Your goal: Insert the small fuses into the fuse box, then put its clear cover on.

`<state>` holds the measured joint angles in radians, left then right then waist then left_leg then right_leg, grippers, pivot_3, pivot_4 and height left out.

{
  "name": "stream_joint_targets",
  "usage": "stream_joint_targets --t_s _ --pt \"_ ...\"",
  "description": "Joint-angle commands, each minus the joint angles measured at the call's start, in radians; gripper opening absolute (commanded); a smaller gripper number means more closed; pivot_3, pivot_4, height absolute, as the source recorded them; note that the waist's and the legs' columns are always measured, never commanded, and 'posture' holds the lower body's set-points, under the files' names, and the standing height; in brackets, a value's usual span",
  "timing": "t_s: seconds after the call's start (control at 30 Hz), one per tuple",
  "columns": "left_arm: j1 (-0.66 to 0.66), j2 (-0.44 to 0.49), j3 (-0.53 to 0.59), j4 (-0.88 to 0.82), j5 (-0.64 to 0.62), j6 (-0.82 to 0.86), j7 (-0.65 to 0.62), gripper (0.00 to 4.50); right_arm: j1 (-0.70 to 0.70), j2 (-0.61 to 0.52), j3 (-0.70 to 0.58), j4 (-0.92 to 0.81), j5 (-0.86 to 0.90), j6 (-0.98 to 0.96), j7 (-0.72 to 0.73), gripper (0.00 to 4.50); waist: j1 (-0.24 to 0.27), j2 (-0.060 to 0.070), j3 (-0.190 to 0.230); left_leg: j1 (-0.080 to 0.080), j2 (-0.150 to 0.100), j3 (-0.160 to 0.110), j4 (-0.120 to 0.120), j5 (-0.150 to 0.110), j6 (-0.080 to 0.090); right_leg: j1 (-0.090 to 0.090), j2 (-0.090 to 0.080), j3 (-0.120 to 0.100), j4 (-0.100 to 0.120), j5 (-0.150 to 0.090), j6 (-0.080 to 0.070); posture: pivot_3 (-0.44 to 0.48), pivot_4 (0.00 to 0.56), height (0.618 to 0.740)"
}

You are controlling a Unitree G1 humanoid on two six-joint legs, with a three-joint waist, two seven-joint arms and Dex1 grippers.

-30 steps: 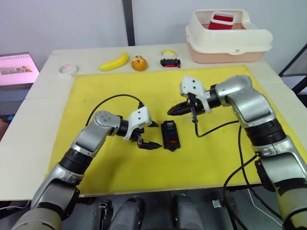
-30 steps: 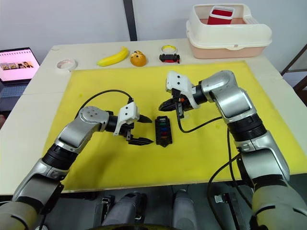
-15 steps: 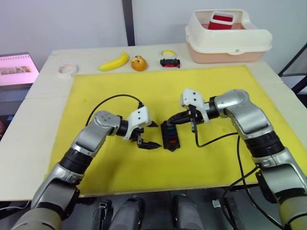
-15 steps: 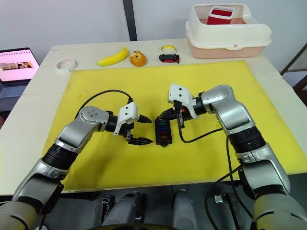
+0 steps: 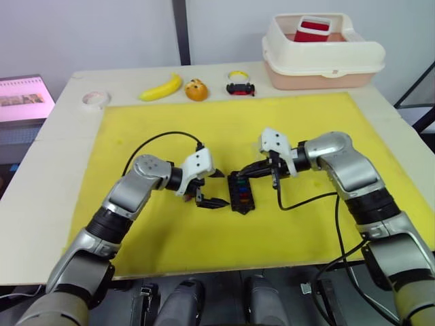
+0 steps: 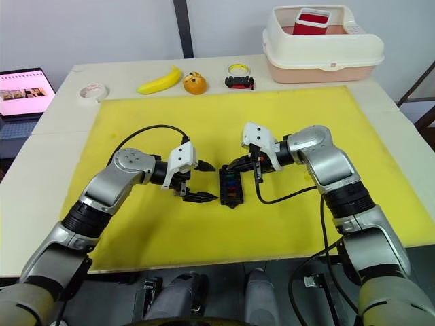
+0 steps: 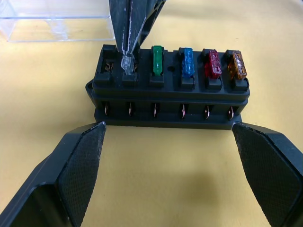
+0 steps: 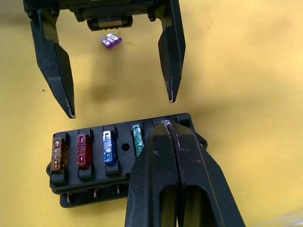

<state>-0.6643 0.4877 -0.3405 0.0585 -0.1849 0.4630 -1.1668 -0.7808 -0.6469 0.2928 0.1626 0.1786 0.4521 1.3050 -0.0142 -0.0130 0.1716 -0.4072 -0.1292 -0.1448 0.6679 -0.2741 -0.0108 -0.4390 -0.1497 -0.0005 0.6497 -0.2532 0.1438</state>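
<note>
Fuses orange, red, blue and green (image 7: 157,60) stand in the black fuse box (image 5: 240,192), which lies on the yellow mat (image 5: 163,234) between the two grippers. The right gripper (image 8: 166,126) has its fingers pressed together on a pale fuse (image 7: 128,63) at a slot beside the green one, while the left gripper (image 7: 173,177) faces the box with fingers spread wide. A purple fuse (image 8: 111,41) lies loose behind the left fingers and the clear cover (image 7: 57,21) just past the box; no writing is readable.
</note>
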Motion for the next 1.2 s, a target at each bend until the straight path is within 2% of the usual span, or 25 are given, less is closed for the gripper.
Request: stream_joint_targets --t_s 0.03,0.47,0.67,0.83,0.97,1.07,1.2 --pt "-0.011 -0.003 0.009 -0.021 0.000 -0.016 0.005 4.50 0.018 -0.004 0.030 0.020 -0.032 -0.009 0.008 0.01 0.000 0.000 0.000 0.000 0.000 0.000 0.000 0.000 0.000 0.000 0.000 0.000 0.000 0.000 0.000 0.000 0.150 0.740" --pt "-0.008 -0.003 0.008 -0.023 -0.003 -0.017 0.011 4.50 0.013 -0.010 0.048 0.024 -0.057 -0.008 0.017 0.01 0.001 0.000 -0.001 0.002 0.000 0.000 0.000 0.000 0.000 0.003 0.000 0.000 0.000 0.000 0.000 0.000 0.150 0.740" --pt "-0.001 0.017 0.062 -0.081 -0.076 0.058 -0.009 4.50 -0.036 -0.023 -0.028 -0.123 0.027 0.101 0.021 0.01 0.000 0.000 -0.001 0.002 0.000 -0.001 0.000 0.000 0.000 0.003 0.000 0.000 0.000 0.000 0.000 0.000 0.150 0.740" --pt "0.033 0.114 0.148 -0.161 -0.175 0.153 -0.058 4.50 -0.040 -0.080 -0.091 -0.286 0.088 0.190 0.013 0.01 -0.004 0.000 -0.001 0.000 0.000 -0.001 0.000 0.000 0.000 -0.001 0.000 0.000 0.001 0.000 0.000 0.000 0.150 0.740" --pt "0.084 0.279 0.240 -0.191 -0.254 0.221 -0.145 4.50 0.024 -0.199 -0.145 -0.403 0.112 0.201 0.029 0.01 -0.001 0.000 -0.001 0.000 0.000 -0.001 -0.001 0.000 0.000 -0.002 0.000 0.000 0.000 0.000 0.000 0.000 0.150 0.740" --pt "0.123 0.397 0.279 -0.169 -0.258 0.204 -0.194 4.50 0.115 -0.313 -0.200 -0.446 0.115 0.170 0.046 0.73 0.005 0.000 -0.001 0.000 0.000 0.000 -0.001 0.000 0.000 -0.001 0.000 0.000 -0.001 0.000 0.000 0.000 0.150 0.740" --pt "0.202 0.546 0.349 -0.097 -0.239 0.133 -0.264 4.50 0.307 -0.488 -0.371 -0.454 0.137 0.151 0.085 2.56 0.009 0.000 0.000 0.000 0.000 0.000 -0.001 0.000 0.000 0.001 0.000 0.000 -0.001 0.000 0.000 0.000 0.150 0.740"
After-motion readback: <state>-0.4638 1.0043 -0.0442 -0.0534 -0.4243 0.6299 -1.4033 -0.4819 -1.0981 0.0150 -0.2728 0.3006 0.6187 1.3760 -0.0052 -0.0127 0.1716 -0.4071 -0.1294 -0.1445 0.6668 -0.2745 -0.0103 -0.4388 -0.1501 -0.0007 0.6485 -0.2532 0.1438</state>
